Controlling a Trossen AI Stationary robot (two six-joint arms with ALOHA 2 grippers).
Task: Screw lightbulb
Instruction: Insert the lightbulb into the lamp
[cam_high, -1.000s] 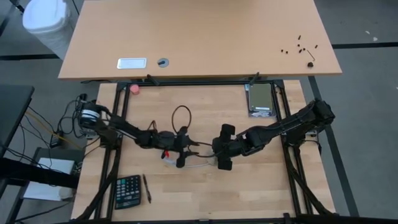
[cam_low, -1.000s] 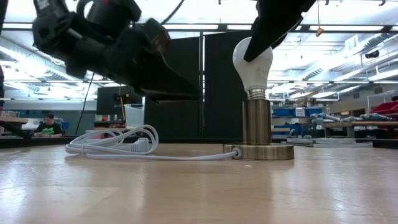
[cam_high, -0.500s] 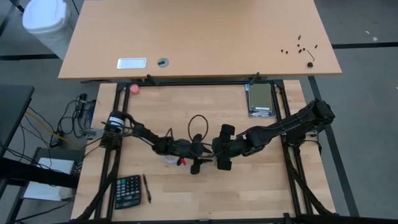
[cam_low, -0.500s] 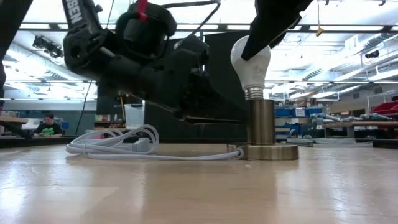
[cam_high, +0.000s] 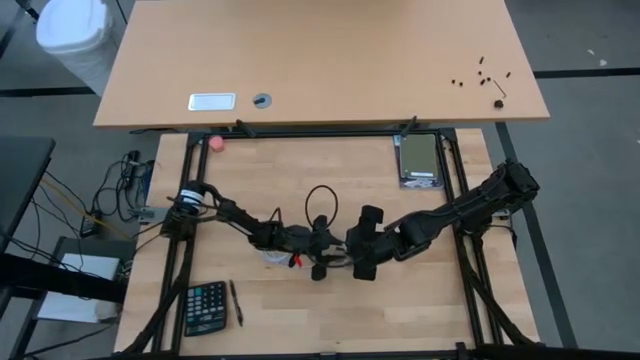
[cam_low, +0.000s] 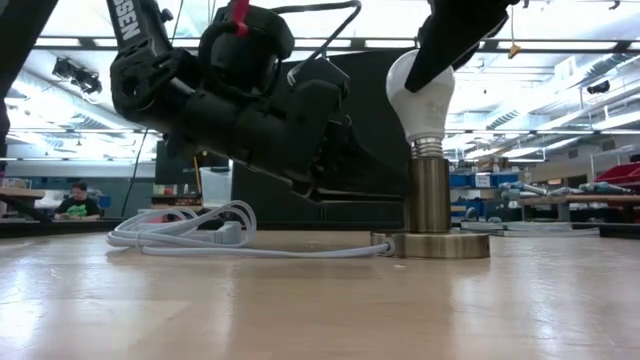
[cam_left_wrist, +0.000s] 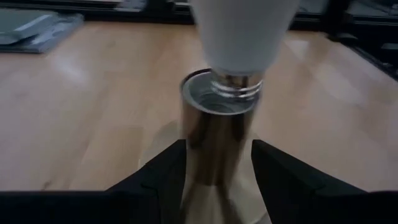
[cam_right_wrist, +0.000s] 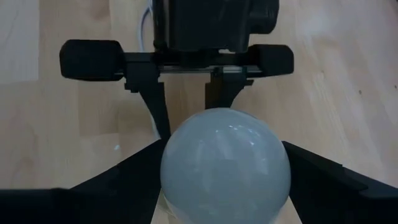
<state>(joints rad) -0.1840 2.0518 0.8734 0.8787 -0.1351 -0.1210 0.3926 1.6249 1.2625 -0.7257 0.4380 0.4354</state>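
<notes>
The white lightbulb (cam_low: 422, 95) stands slightly tilted with its greyish screw base (cam_left_wrist: 236, 84) at the mouth of a metal socket post (cam_low: 430, 195). The post stands on a round base (cam_low: 440, 245) near the table's middle, and a white cord (cam_low: 190, 235) trails off toward the left. My right gripper (cam_right_wrist: 225, 186) is shut on the bulb's globe from above. My left gripper (cam_left_wrist: 217, 162) reaches in from the table's left and is still part open at the post below the bulb. My left gripper holds nothing yet, its two fingers part open at the metal socket post (cam_left_wrist: 214, 155). The fingers come in level from the table's left and point toward the upright post. The post stands on its base on the table. My right gripper pinches the bulb's round globe (cam_right_wrist: 225, 155) between its two fingers (cam_right_wrist: 124, 174). It comes slanting down from above and from the table's right. The bulb leans a little, its screw base at the mouth of the socket.
A calculator (cam_high: 205, 305) and a pen (cam_high: 237, 302) lie near the front left. A grey device (cam_high: 420, 160) lies at the far right and a small pink thing (cam_high: 215, 143) at the far left. A person (cam_low: 75, 200) sits far off in the room.
My left gripper has moved toward the table's right, up to the socket post. The lamp and bulb have shifted a little toward the right, and the right gripper has moved with the bulb.
</notes>
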